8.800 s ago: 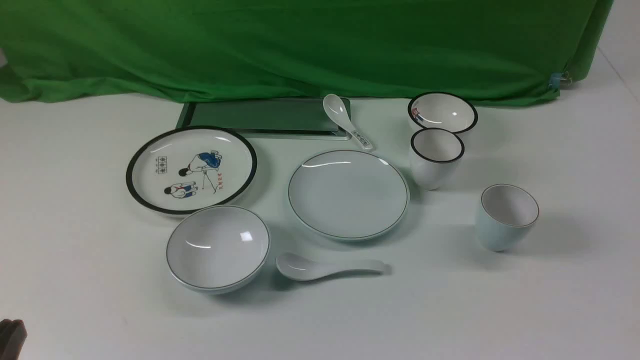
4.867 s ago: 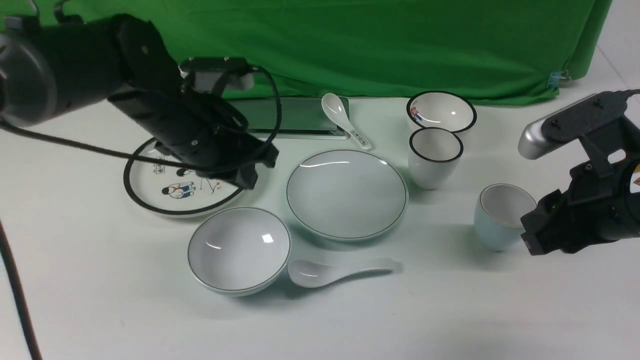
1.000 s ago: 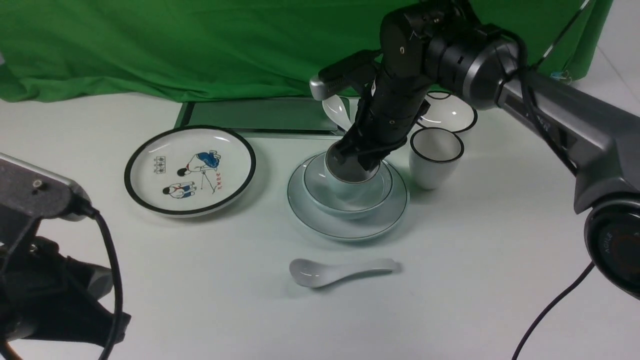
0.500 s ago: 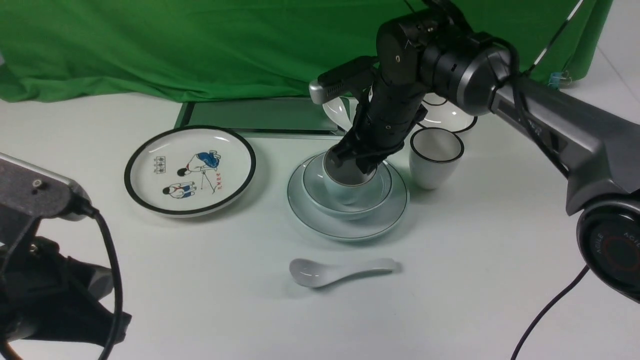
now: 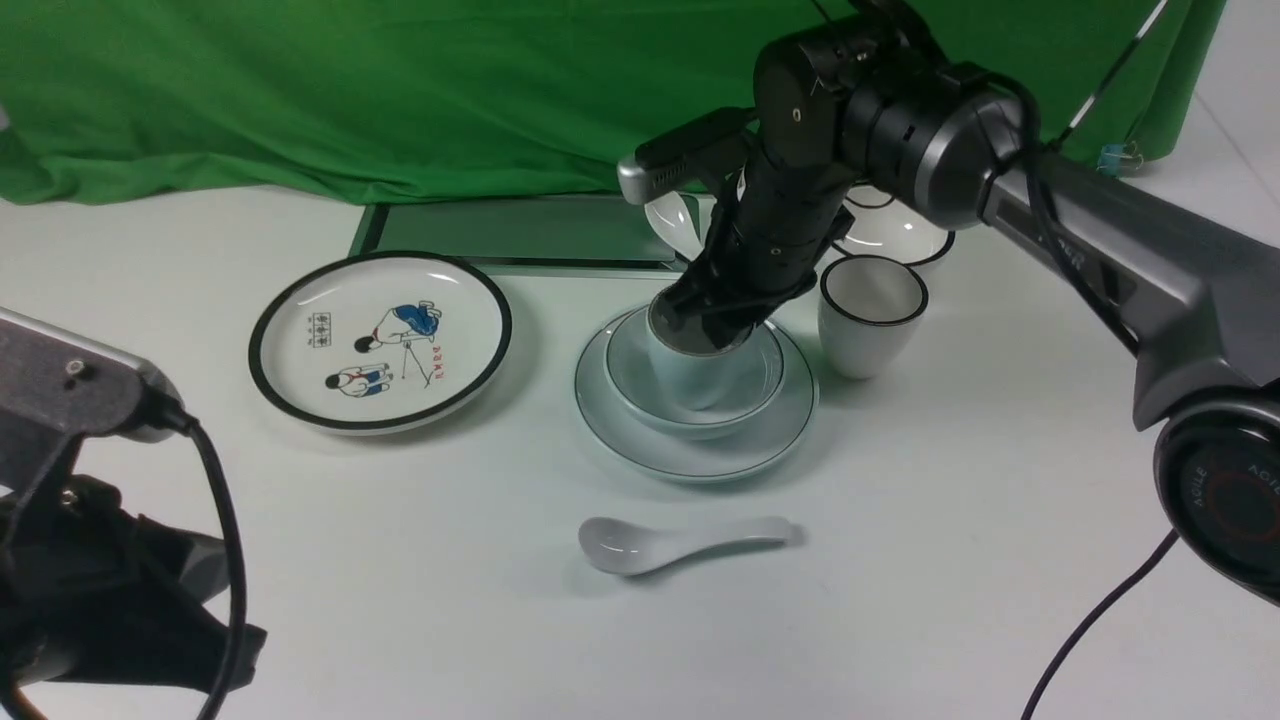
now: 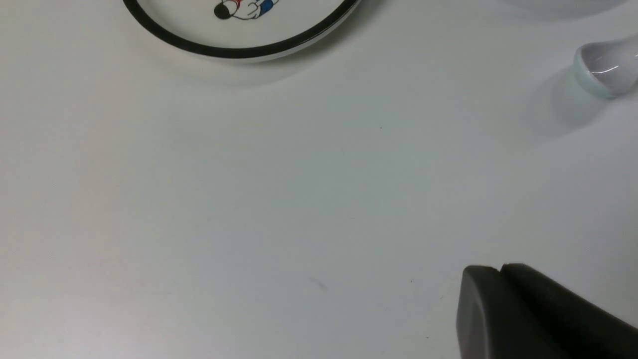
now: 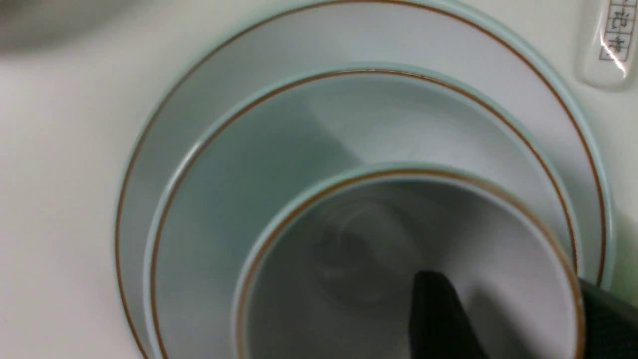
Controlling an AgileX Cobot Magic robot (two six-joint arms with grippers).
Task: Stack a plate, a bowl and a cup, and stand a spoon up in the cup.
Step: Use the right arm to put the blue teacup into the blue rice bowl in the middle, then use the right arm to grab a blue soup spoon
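From the front: shows the right hand down at the mouth of the cup, with the cup upright inside the bowl and the bowl resting on the plate, near the middle of the desk. Places the spoon flat on the desk nearer the camera, apart from the plate, scoop to the left. Takes in a picture plate with a thick black rim to the left, a black-rimmed cup just beside the plate on the right, and a small black-rimmed bowl behind it, partly hidden by the arm. Also takes in a marked spoon at the back, by a dark tray before a green cloth. Catches the left arm low in the near left corner, well away from the crockery.

From the left wrist: shows the left hand with fingers pressed together, holding nothing, above the desk. Includes the edge of the picture plate and the scoop end of the spoon, both well apart from the hand.

From the right wrist: looks down into the cup, ringed by the bowl and then the plate. Shows the right hand parted across the cup's rim, one finger inside and the other outside. Leaves a clear gap between inner finger and wall, so gripping nothing. Clips the printed handle of the marked spoon just beyond the plate's rim.
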